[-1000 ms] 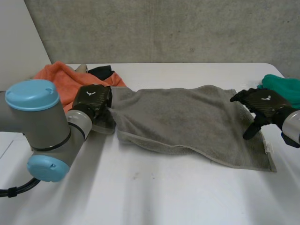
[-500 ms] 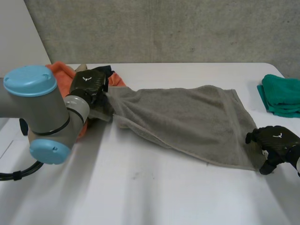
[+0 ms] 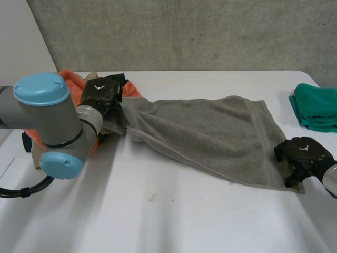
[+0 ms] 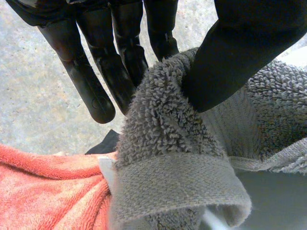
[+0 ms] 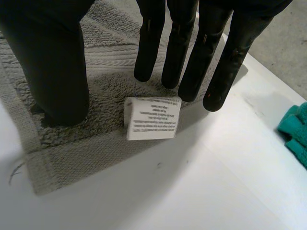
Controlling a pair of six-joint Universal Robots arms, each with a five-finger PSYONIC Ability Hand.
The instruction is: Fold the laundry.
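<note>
The right robot hand (image 3: 301,153) has dropped to the near corner of the grey towel (image 3: 210,132), fingers straight. The left robot hand (image 3: 101,94) stays pinched on the other end. Stretched across the desk (image 3: 158,221), it looks ready for folding.

Rough grey terry towel (image 3: 210,134), matt.

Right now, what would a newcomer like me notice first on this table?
A grey towel lies stretched across the white table between two black hands. The left hand pinches one end beside an orange cloth heap; the right hand is open over the opposite corner, by a white label.
</note>
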